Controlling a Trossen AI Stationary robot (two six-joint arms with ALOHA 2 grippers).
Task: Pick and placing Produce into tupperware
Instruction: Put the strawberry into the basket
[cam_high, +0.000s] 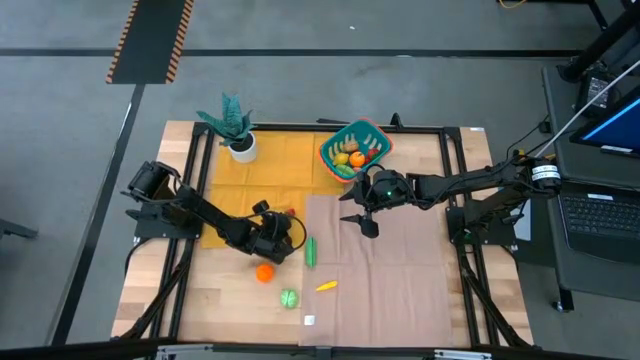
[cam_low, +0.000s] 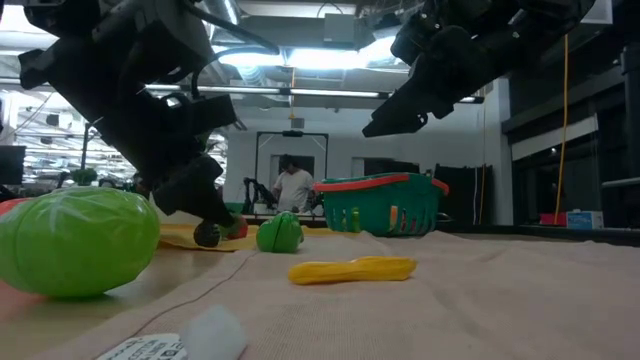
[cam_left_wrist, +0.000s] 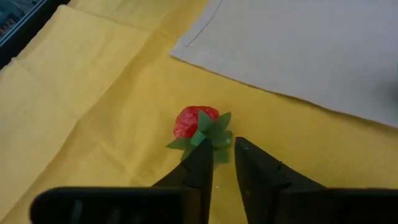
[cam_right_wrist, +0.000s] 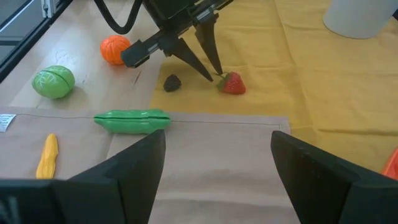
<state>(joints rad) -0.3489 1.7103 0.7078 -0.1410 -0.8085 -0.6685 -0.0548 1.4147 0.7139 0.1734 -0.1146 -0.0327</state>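
A red toy strawberry (cam_left_wrist: 194, 121) with a green leaf cap lies on the yellow cloth (cam_left_wrist: 93, 112). My left gripper (cam_left_wrist: 222, 152) slants down onto it and is closing on the leaf cap. My right gripper (cam_right_wrist: 217, 165) hangs open above the beige cloth (cam_high: 400, 270), holding nothing, beside the tupperware (cam_high: 327, 158). The tupperware is teal with an orange-red rim and has several produce pieces in it. An orange (cam_high: 264, 271), a round green piece (cam_high: 289, 297), a long green piece (cam_high: 310, 251) and a yellow piece (cam_high: 326, 286) lie loose on the table. My left gripper is closing on the strawberry's green leaf cap (cam_left_wrist: 216, 142) with its two fingertips (cam_right_wrist: 217, 73). The fingers slant down from the table's left side. The strawberry rests on the yellow cloth, its red body sticking out beyond the fingertips.
A teal plant in a white pot (cam_high: 241, 147) stands at the far left of the yellow cloth. A small dark lump (cam_right_wrist: 172, 82) lies next to the strawberry. A white label (cam_high: 309, 320) lies near the front edge. A person (cam_low: 293, 188) stands in the room behind.
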